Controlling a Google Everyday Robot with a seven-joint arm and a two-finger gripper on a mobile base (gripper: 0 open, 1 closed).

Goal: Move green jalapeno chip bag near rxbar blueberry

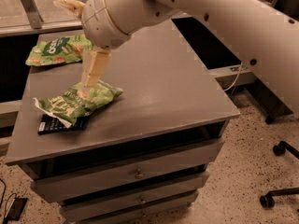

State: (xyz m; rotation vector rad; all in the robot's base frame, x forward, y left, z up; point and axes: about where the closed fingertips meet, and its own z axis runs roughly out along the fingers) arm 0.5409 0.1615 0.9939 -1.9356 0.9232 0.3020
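Camera view showed the green jalapeno chip bag (77,101) at the table's (163,78) eight o'clock, overlapping the rxbar blueberry (58,125); the gripper (74,43) above, fingers spread wide, apparently needed only to withdraw

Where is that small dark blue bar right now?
In the camera view, the bar lies at the front left of the table, partly under the pale chip bag, with the gripper just above that bag.
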